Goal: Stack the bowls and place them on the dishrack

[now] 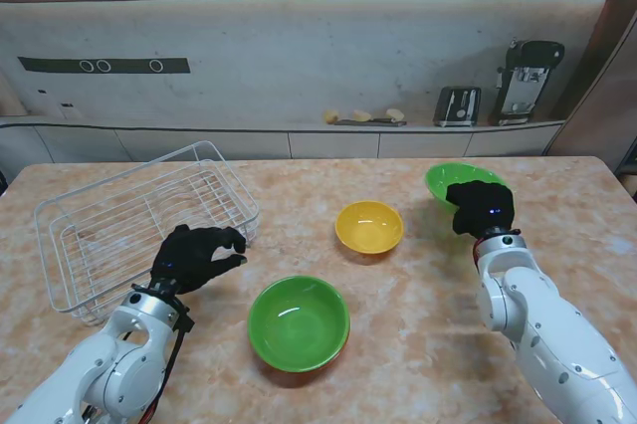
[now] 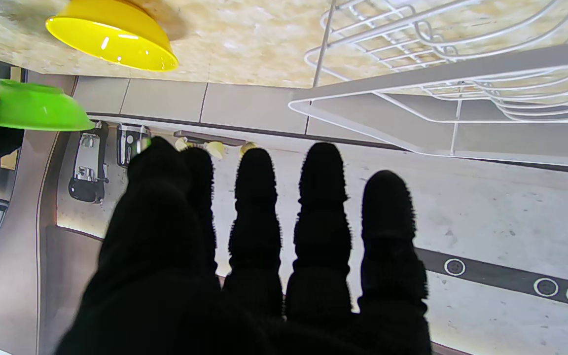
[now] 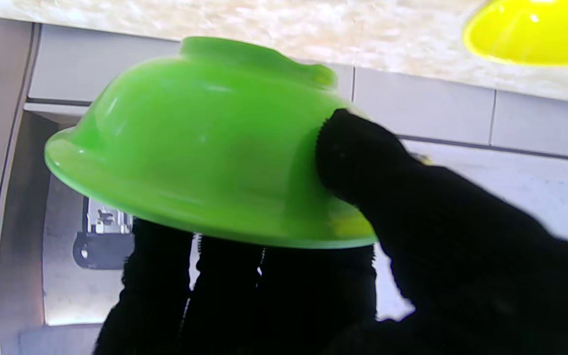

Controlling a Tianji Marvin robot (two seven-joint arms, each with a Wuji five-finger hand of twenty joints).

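The small glossy green plastic bowl [image 1: 455,180] at about two o'clock over the table is the one in play: the right hand [image 1: 483,209] is closed on its near rim, thumb pressed to the outer wall and the other fingers [image 3: 284,291] tucked under the lip inside, as the right wrist view shows. That bowl looks tilted, its base wholly off the marble-patterned table top [image 1: 418,344].

At roughly twelve o'clock from the table's middle sits the round yellow plastic bowl [image 1: 369,227], upright and untouched, well apart from the others. The larger green plastic bowl [image 1: 299,322] rests at about six o'clock, nearest to me, also upright and alone.

The white wire dishrack [image 1: 109,235] stands at nine to ten o'clock and holds nothing. The left hand [image 1: 194,257] hovers just beside its near corner, fingers [image 2: 323,197] loosely spread and gripping nothing.

By my reading the task has barely begun: no bowl is nested in another, none is in the rack. Stacking all three and carrying them across remains.
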